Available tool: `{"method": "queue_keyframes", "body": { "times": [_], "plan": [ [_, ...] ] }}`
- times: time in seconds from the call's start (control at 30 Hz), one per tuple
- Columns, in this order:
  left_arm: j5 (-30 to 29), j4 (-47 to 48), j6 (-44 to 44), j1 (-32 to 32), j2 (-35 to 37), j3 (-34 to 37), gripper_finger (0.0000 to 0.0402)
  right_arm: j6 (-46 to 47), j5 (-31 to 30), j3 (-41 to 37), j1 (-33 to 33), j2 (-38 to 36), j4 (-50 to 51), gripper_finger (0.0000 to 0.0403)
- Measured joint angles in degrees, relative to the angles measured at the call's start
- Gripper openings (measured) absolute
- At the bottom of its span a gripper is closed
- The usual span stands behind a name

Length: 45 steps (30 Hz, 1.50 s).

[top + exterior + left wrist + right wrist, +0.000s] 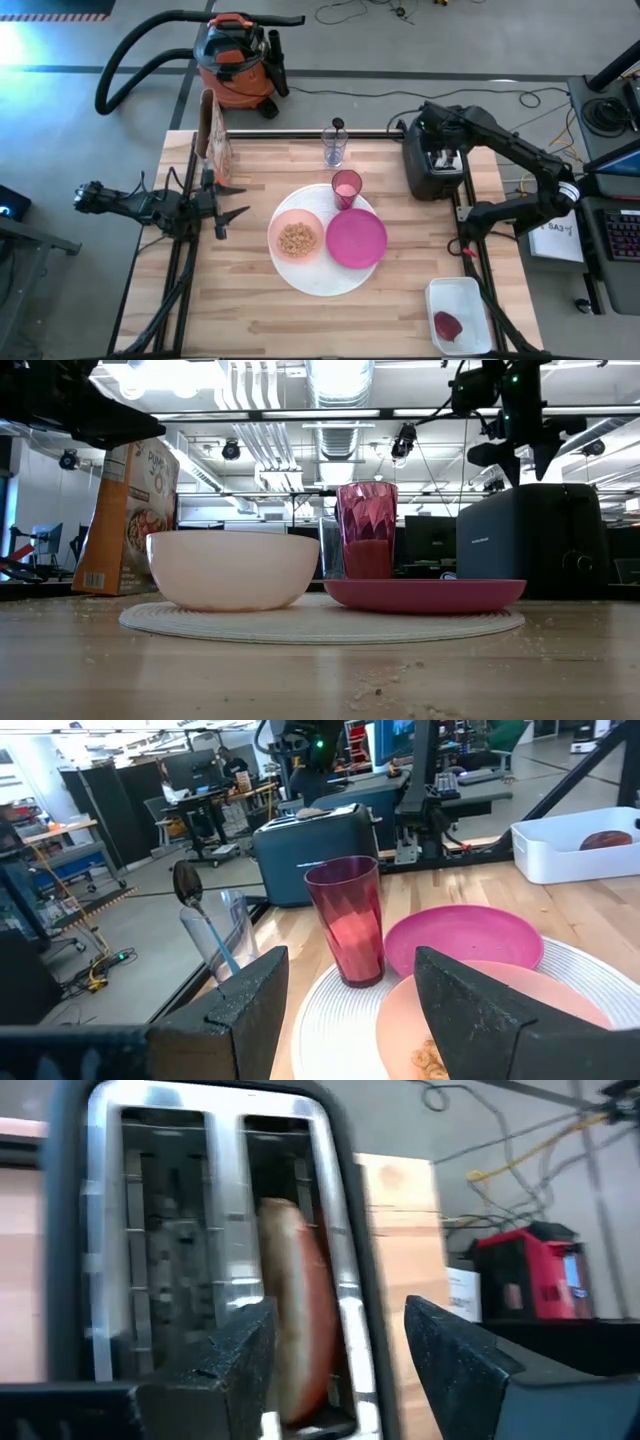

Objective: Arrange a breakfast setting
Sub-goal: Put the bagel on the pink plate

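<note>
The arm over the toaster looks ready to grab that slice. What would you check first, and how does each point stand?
1. Right end effector above the toaster: ok.
2. Its fingers straddling the slice: ok.
3. Slice gripped: cannot tell.
4. Magenta plate bare to receive it: ok.
5. Left end effector waiting clear, near the cereal box: ok.
6. Pink cup upright, away from the toaster: ok.

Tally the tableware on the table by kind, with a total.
Plates: 1, magenta plate
Bowls: 1, pale pink bowl
Cups and glasses: 2, pink cup and clear glass
Spoons: 1, spoon standing in the glass
Total: 5
</note>
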<state>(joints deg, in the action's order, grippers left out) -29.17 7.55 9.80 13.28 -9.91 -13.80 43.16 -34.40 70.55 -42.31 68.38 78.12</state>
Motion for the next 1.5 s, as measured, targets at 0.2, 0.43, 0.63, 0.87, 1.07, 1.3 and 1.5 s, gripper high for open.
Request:
{"method": "queue_keyframes", "body": {
  "times": [0.2,0.43,0.63,0.87,1.07,1.3,1.5],
  "plan": [
    [-0.4,0.0,0.0,0.0,0.0,0.0,0.0201,-2.0,0.6,-0.3,-1.1,0.1,-2.4,0.0178],
    [-0.4,0.1,0.0,0.0,0.0,0.0,0.0201,-1.8,0.6,-1.4,-1.8,0.1,-2.9,0.0159],
    [-0.4,0.1,0.0,0.0,0.0,0.0,0.0201,-1.6,1.0,-4.6,-1.8,0.1,-5.3,0.015],
    [-1.0,0.1,0.0,0.0,0.0,0.0,0.0201,-1.8,0.2,-7.1,-1.8,-0.1,-8.6,0.0132],
    [-1.8,0.1,0.0,0.0,0.0,0.0,0.0201,-2.1,0.6,-7.2,-1.8,-0.2,-9.5,0.0109],
    [-1.9,0.1,0.0,-0.6,0.0,0.0,0.0201,-2.7,1.2,-7.2,-1.8,-0.2,-10.2,0.0092],
    [-1.9,0.0,0.0,-1.1,0.0,0.0,0.0201,-3.4,1.8,-7.0,-1.7,-0.5,-11.5,0.0088]
  ]
}}
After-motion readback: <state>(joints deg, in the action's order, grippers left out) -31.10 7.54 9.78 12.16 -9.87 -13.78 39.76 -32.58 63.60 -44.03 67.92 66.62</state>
